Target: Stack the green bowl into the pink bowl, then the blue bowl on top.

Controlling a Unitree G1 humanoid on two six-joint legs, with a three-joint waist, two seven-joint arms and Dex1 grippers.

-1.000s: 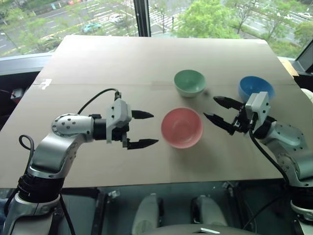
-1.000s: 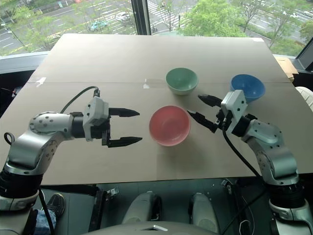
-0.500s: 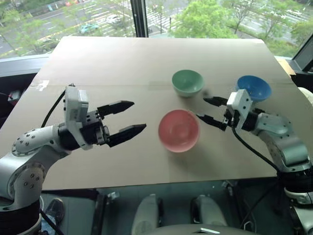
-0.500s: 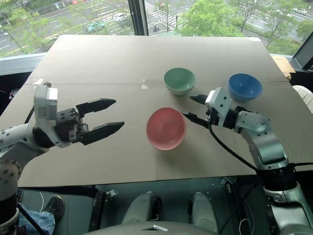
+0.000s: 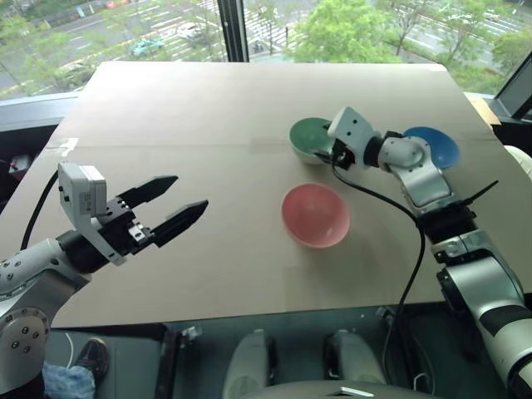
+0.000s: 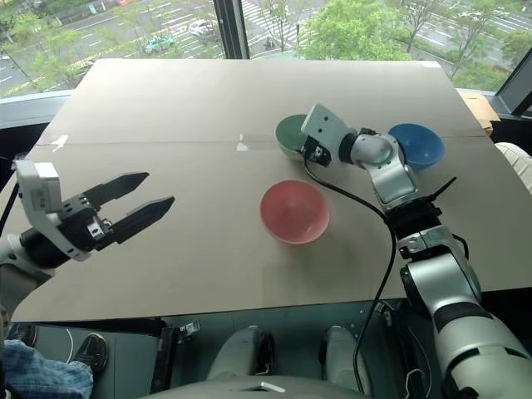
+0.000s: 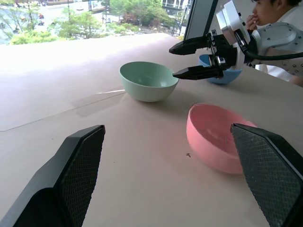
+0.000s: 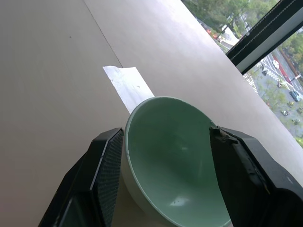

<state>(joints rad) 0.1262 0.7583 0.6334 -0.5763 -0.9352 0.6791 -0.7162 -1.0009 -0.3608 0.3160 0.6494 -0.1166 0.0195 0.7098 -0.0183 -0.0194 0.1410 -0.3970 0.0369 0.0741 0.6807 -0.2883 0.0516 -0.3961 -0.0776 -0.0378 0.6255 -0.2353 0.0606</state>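
- Right wrist view gives you the clearest look at the right gripper [image 8: 163, 184]: its two black fingers stand apart, one on each side of the green bowl [image 8: 175, 156], with the rim of the bowl between them.
- You cannot tell from that view whether either pad touches the bowl's wall; the fingers look just beside it, not clamped on it.
- From the left wrist view you see the same right gripper [image 7: 189, 59] level with the green bowl's rim, its fingertips at the edge of the bowl, on the side toward the blue bowl [image 7: 220, 75].
- Your left gripper [image 5: 187, 195] is wide apart and holds nothing; it hangs over the bare table [image 5: 208, 108] on the robot's left, well apart from all three bowls.
- The green bowl [image 5: 309, 137] sits upright on the table toward the far side, with the blue bowl [image 5: 439, 145] to its right, partly behind the right arm.
- The pink bowl [image 5: 316, 214] sits upright and empty, nearer the robot than the green one, between your two grippers.
- No bowl is stacked yet.
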